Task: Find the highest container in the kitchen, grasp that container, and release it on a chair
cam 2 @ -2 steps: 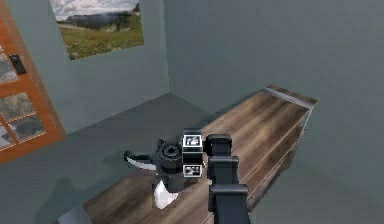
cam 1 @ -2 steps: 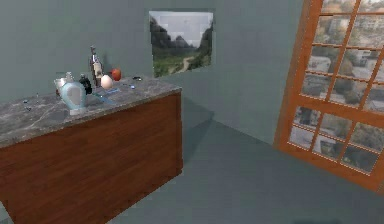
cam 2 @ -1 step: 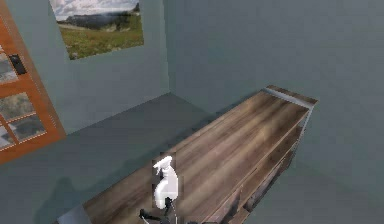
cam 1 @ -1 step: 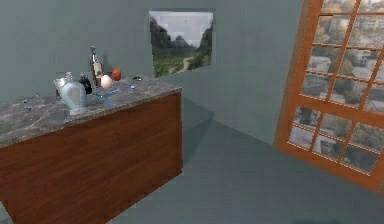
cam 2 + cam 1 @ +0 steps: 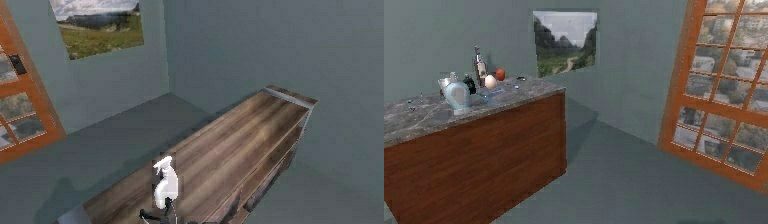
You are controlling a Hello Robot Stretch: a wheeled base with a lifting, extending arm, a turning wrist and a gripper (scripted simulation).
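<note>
Forward view, from the left: grey marble-topped counter with dark wood front [image 5: 414, 118], with a cluster of small things on its far end. Pale blue-grey rounded jug-like vessel [image 5: 456, 96], then a tall dark narrow bottle [image 5: 479, 66], a pale egg-shaped blob [image 5: 490, 82] and a red round blob [image 5: 500, 74]. The bottle stands upright with its long axis vertical and tops the cluster, so it is likely the highest container. Further right are a framed landscape painting [image 5: 565, 42] on the grey wall and an orange wood-framed grid window [image 5: 724, 85].

Arm side view, from the left: the same window and a different painting, then bare floor. At the bottom edge is a dark shape, probably the gripper [image 5: 152, 214]. Just beside it is a white upright piece [image 5: 165, 180] that could be wrist or object. Both lie over a long brown wooden table [image 5: 250, 135], so I cannot tell the claw's state or whether it holds anything.

Key relation: the bottle sits at the forward view's left, while the arm reaches toward the window-and-table side, away from the counter. My judgement is that the base must turn and drive to bring the arm side to the counter before any grasp.
</note>
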